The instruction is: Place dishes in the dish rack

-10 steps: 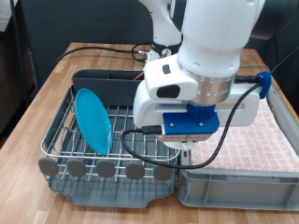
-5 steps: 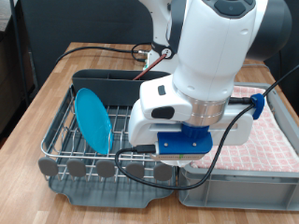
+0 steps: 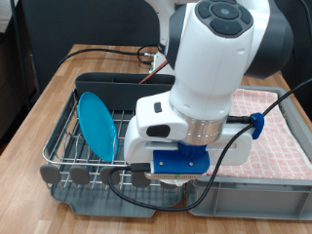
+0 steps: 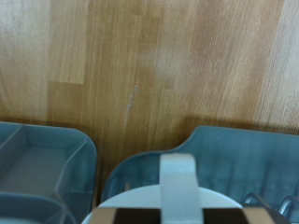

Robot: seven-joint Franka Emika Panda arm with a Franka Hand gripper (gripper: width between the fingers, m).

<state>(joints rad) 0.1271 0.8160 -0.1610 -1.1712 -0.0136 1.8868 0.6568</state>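
Bulky white rounded arm point(image 3: 219, 68), blue bracket point(image 3: 180, 161) at wrist, black cables point(image 3: 132, 175) looping.

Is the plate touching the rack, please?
Touching: the exterior view shows the plate standing on edge between the wires of the rack.

**rackwatcher:** how much room is there around the jaws right now?

**pandafan:** pretty tight tbh. A white mug point(image 4: 161, 191) sits right up at the jaws, with its handle dead centre. Past it there's just bare wooden table point(image 4: 149, 56).

**rackwatcher:** and either side?

**pandafan:** going by the exterior view, the blue plate point(image 3: 97, 122) stands on edge in the dish rack point(image 3: 58, 146), well apart on that view's left, with open wire grid in between. The grey bin point(image 3: 244, 200) wall is just beside them on the right. A black cable point(image 3: 122, 180) loops low out front, and the caddy point(image 3: 107, 86) stands well back on the far side.
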